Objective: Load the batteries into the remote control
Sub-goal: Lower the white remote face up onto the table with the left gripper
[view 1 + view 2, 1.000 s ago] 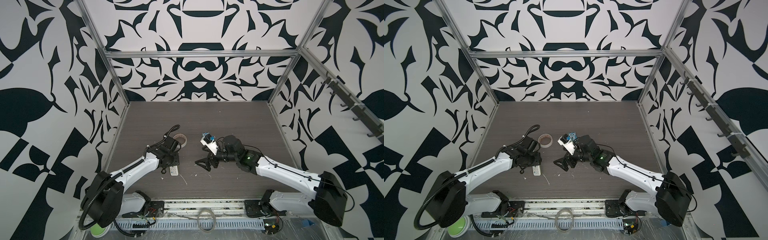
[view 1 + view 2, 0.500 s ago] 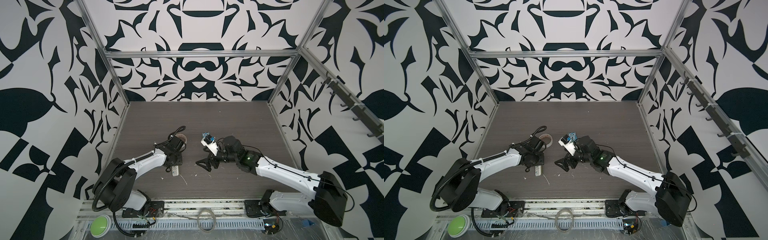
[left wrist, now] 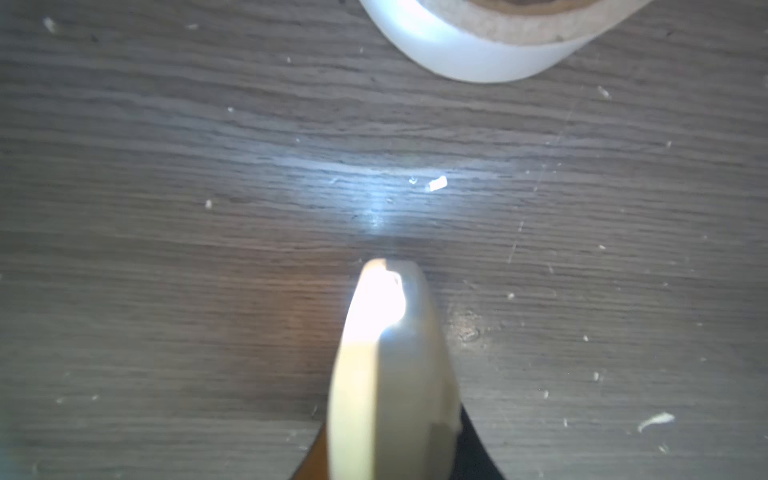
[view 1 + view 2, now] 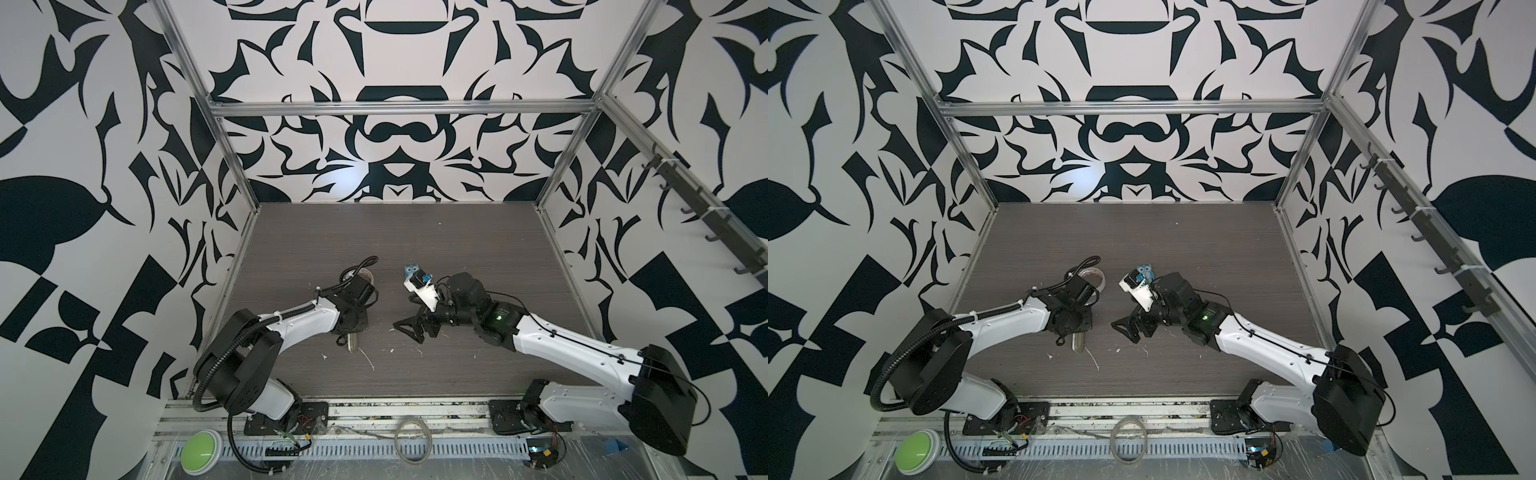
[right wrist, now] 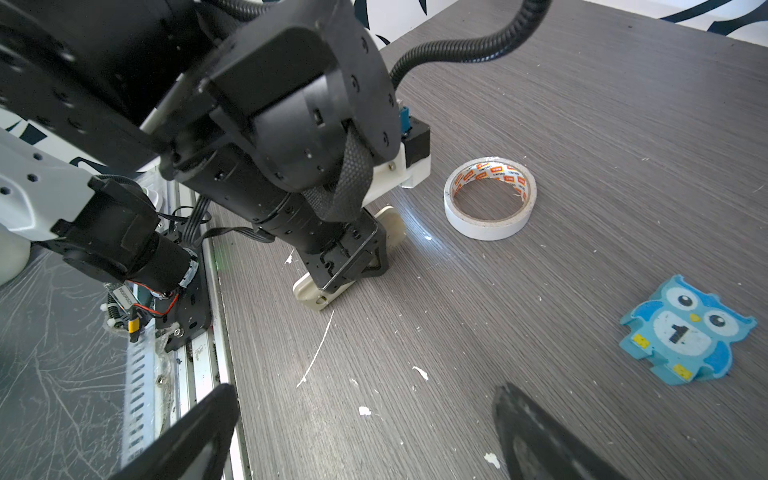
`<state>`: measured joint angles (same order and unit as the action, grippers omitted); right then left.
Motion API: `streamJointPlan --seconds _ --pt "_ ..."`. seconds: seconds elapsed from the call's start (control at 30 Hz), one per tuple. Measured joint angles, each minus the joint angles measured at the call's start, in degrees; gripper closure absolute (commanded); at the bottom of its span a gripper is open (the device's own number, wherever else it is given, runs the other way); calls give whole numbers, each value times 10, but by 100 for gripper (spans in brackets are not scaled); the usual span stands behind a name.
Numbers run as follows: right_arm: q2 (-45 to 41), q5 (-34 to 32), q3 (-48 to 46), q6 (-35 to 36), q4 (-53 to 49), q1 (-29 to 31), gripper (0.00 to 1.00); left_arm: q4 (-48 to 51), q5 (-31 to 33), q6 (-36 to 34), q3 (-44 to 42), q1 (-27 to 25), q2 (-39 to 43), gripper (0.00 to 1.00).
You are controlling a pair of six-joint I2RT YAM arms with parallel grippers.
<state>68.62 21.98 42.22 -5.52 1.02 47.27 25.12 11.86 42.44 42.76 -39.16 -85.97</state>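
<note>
Left claw (image 5: 347,268) clamped across the slim white plastic remote control with rounded ends (image 5: 311,297); batteries not found in any view.
Remote control (image 3: 386,365) shows edge-on in the left wrist view, low over the dark wood-grain tabletop (image 5: 602,104); resting on it or just clear, can't say. Risks: the pinch is narrow and on smooth edges, so the remote may pivot or slip if turned; its far end points toward the nearby white tape roll with cardboard core (image 5: 490,199) and could nudge it. Orange-red labels inside the core, too small to read. Blue foam owl figure (image 5: 685,332), right of the roll in both top views, bears a black "1" on its belly. Right claw (image 5: 365,436) spread wide, empty, well above the table; with no battery located, any reach would be a blind search.
</note>
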Motion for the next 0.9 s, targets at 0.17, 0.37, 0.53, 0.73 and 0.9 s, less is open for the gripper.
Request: streamJointPlan --seconds 0.17,0.37,0.53,0.73,0.9 --pt "0 0 -2 0 0 0 1 1 7 7 0 -10 0 62" --pt "0 0 -3 0 0 0 1 4 9 11 0 -14 0 54" --pt "-1 0 -3 0 0 0 1 7 9 13 0 -16 5 47" --pt "-1 0 -4 0 0 -1 1 14 8 13 6 -17 19 47" --pt "-1 0 -4 0 0 -2 1 17 3 13 11 -17 36 46"
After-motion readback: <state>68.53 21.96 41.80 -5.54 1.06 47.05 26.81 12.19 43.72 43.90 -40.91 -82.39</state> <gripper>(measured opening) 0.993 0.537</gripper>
